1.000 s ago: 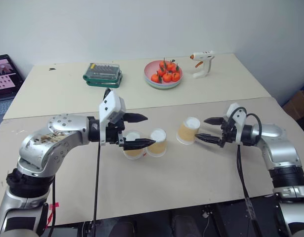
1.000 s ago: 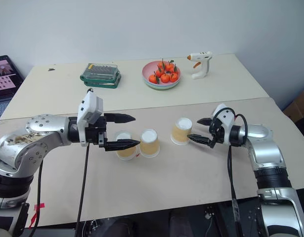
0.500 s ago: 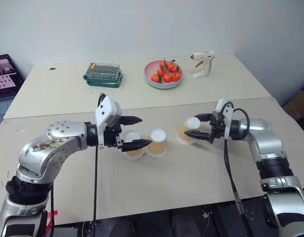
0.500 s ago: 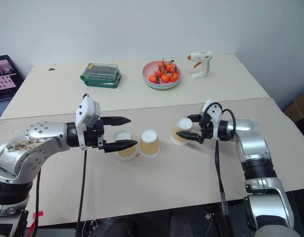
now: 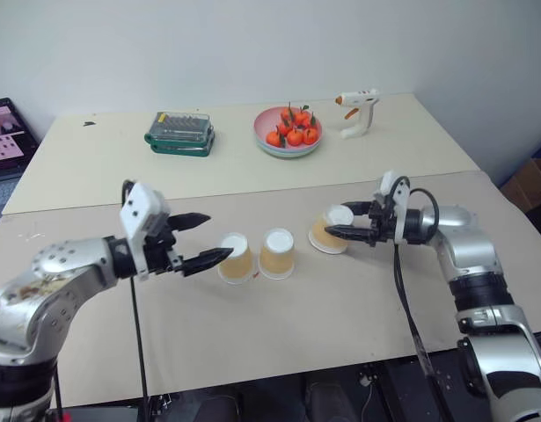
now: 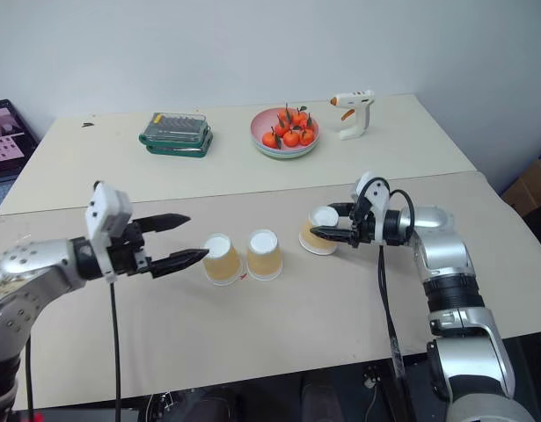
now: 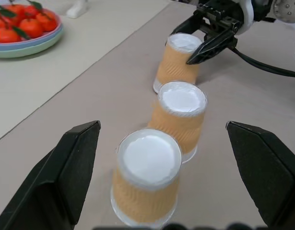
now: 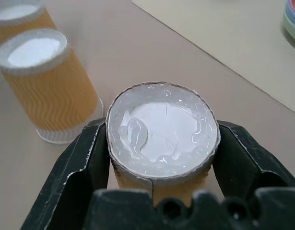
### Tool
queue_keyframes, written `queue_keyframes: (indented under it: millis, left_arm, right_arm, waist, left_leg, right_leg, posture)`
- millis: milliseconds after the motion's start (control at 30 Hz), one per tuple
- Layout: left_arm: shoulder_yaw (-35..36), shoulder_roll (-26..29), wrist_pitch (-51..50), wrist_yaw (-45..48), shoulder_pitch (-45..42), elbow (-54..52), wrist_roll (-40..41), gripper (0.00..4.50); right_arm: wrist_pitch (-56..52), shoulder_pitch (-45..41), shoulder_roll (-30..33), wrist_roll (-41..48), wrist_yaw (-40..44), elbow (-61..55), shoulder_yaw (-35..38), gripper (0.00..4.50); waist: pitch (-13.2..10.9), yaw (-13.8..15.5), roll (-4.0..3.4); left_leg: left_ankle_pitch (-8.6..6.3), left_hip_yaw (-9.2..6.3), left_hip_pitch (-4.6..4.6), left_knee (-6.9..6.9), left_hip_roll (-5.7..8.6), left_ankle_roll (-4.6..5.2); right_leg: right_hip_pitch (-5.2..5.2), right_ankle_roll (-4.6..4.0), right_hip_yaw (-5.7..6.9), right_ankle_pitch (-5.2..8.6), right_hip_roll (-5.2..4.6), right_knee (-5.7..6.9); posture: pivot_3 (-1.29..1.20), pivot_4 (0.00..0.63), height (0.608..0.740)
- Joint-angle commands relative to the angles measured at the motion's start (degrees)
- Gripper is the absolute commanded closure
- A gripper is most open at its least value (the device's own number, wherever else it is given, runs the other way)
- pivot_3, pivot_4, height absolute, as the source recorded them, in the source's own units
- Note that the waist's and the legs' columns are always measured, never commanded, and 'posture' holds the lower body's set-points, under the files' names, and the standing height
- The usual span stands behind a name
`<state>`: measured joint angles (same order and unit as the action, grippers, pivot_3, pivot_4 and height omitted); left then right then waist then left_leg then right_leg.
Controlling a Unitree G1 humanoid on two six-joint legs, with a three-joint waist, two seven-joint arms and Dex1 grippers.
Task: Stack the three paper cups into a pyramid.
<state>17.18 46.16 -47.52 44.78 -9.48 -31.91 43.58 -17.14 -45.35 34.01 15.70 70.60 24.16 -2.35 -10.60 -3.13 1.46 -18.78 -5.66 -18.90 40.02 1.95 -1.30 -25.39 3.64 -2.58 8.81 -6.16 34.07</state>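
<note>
Three tan paper cups stand upside down on the near table, white ends up. Two of them sit side by side, the left cup (image 5: 236,258) next to the middle cup (image 5: 277,253). The third cup (image 5: 321,237) is a short way to their right and leans a little. My right gripper (image 5: 337,220) is shut on its upper part, and the black fingers (image 8: 82,163) clamp both sides of the cup (image 8: 162,125). My left gripper (image 5: 205,237) is open, just left of the left cup and apart from it, with nothing between its fingers (image 7: 65,167).
On the far table are a green case (image 5: 179,132), a pink plate (image 5: 263,141) of small orange fruit and a white glue gun (image 5: 356,112). A laptop (image 5: 4,132) sits at the far left. A seam runs between the two tables behind the cups.
My right gripper moved left onto the third cup and shut on it. My left gripper, open throughout, drew back to the left from above the two cups.
</note>
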Motion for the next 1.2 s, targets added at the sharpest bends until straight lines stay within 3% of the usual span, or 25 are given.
queue_keyframes:
  millis: [33, 267, 533, 933, 1200]
  left_arm:
    - [3.6, 0.37, 0.35, -1.93, 1.09, -3.33, 1.77, 0.0]
    - [2.79, -0.78, 0.89, -4.82, 1.2, -4.45, 2.26, 0.0]
    - [1.08, -1.98, 1.94, -6.45, -0.24, -4.0, 1.99, 0.0]
    - [1.12, -2.13, 2.82, -6.79, -0.47, -3.37, 2.28, 0.0]
    - [0.82, -2.32, 2.94, -6.75, -0.82, -2.93, 2.2, 0.0]
  right_arm:
    - [-2.24, -4.17, -0.93, 3.67, 4.35, -4.58, -0.5, 1.72]
    - [-6.96, -14.4, -5.18, 7.54, 9.54, -5.55, -1.81, 1.72]
    - [-2.4, -22.52, -8.39, 5.32, 13.7, -0.74, -5.17, 1.72]
    - [-4.89, -16.98, -8.12, 5.07, 19.77, -6.97, -11.56, 1.72]
    - [-1.0, -20.55, -11.35, 2.02, 18.28, 1.29, -12.74, 1.72]
  waist:
    - [0.0, 0.27, 0.0]
    - [-0.01, 0.62, -0.02]
    - [0.0, 0.5, -0.02]
    - [0.0, 0.43, -0.02]
    - [0.0, 0.35, -0.02]
  left_leg:
    - [0.0, -0.04, 0.0, -0.02, -0.01, 0.0]
    - [0.01, -0.14, -0.11, 0.0, 0.01, -0.03]
    - [0.13, -0.15, -0.56, -0.04, 0.01, -0.24]
    - [0.15, -0.17, -0.71, -0.12, 0.0, -0.28]
    - [0.17, -0.15, -0.65, -0.11, 0.01, -0.31]
  right_leg:
    - [0.0, 0.0, 0.04, 0.0, 0.01, 0.0]
    - [-0.05, -0.01, 0.09, 0.0, 0.01, -0.01]
    - [-0.74, -0.1, 0.08, -0.07, 0.0, 0.06]
    - [-0.85, -0.11, 0.12, -0.09, 0.0, 0.1]
    - [-0.85, -0.13, 0.12, -0.1, 0.0, 0.08]
  posture:
    - [0.0, 0.15, 0.725]
    - [0.0, 0.15, 0.725]
    - [0.0, 0.15, 0.725]
    - [0.0, 0.15, 0.725]
    - [0.0, 0.15, 0.725]
